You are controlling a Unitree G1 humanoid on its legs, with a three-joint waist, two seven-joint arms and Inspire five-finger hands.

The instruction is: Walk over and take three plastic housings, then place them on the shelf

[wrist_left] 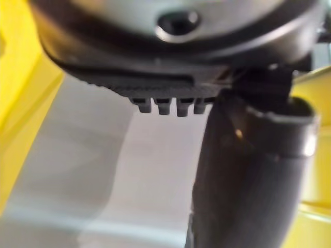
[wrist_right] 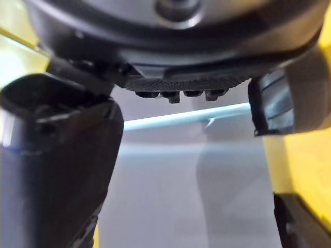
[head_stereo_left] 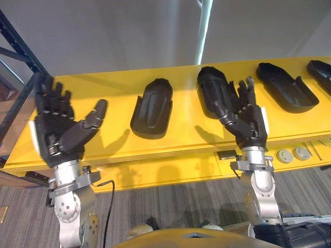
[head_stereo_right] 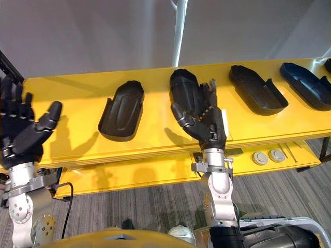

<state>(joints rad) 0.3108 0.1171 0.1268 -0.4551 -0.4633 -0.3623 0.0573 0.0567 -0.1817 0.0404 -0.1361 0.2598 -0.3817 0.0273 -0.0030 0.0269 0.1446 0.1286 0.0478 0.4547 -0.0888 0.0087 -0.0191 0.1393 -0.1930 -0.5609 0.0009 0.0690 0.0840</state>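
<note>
Nearest, the left hand (head_stereo_left: 62, 132) and right hand (head_stereo_left: 248, 121) are raised, fingers spread and holding nothing. Black plastic housings (head_stereo_left: 152, 108) lie in a row on the yellow table (head_stereo_left: 114, 139). Grey carpet (head_stereo_left: 170, 204) lies below and a grey wall (head_stereo_left: 114, 36) stands behind.

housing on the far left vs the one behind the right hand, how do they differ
The far-left housing is in full view; the second housing is partly covered by the right hand raised before it. The far-left housing's rounded end leans right; the second housing's leans left. Both are dark and lie on the yellow shelf, ungripped.
</note>
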